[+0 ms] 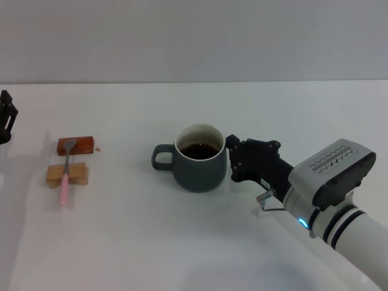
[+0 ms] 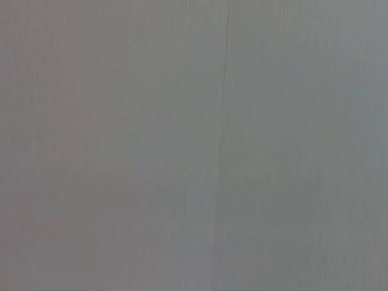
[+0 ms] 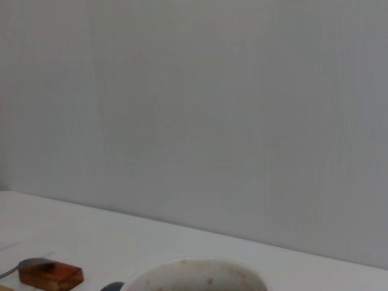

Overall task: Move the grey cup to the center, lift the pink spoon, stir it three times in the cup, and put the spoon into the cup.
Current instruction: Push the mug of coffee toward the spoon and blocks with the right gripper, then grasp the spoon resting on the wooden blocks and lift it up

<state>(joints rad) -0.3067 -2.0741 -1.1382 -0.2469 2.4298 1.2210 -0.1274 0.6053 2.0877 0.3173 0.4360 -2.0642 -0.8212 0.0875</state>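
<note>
The grey cup (image 1: pixel 197 163) stands upright near the table's middle, handle to the left, dark liquid inside. Its pale rim also shows in the right wrist view (image 3: pixel 195 270). My right gripper (image 1: pixel 232 160) is right beside the cup's right wall, its fingers closed and holding nothing. The pink spoon (image 1: pixel 64 182) lies at the left across two small blocks. Its metal bowl rests on the reddish-brown block (image 1: pixel 76 145) and its handle crosses the tan block (image 1: pixel 68 174). My left gripper (image 1: pixel 6 116) is parked at the far left edge.
The white table (image 1: pixel 194 242) ends at a grey wall behind. The right wrist view shows the reddish-brown block (image 3: pixel 51 276) with the spoon's bowl (image 3: pixel 31 264) on it. The left wrist view shows only the grey wall (image 2: pixel 194 145).
</note>
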